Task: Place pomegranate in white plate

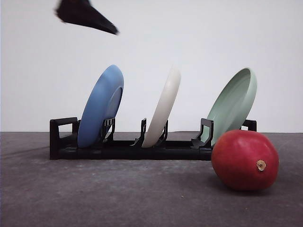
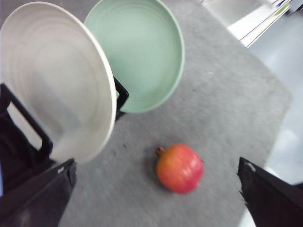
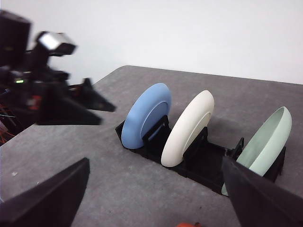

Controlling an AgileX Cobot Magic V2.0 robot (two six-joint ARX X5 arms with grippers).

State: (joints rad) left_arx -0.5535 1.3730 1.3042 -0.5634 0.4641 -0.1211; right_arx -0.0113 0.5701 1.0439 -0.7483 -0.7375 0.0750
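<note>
**Pomegranate loose on the worktop, plates racked behind it**

Grey, felt-like worktop runs back to a plain white wall. From the front, the pomegranate sits on the worktop at the right: glossy deep red, roundish, its tan stem nub facing the camera. Nothing holds it. Just behind it a black rack carries three plates on edge, all leaning right: a blue plate, the white plate in the middle slot, and a green plate whose lower rim the fruit hides. A dark, blurred tip of the left gripper hangs high at the upper left.

From the left wrist, the fruit lies on the mat near the white plate and green plate, apart from both. That gripper's jaws stand wide apart, empty.

From the right wrist, the right gripper also has its jaws spread, empty, with the rack beyond and the left arm blurred over the worktop.
</note>
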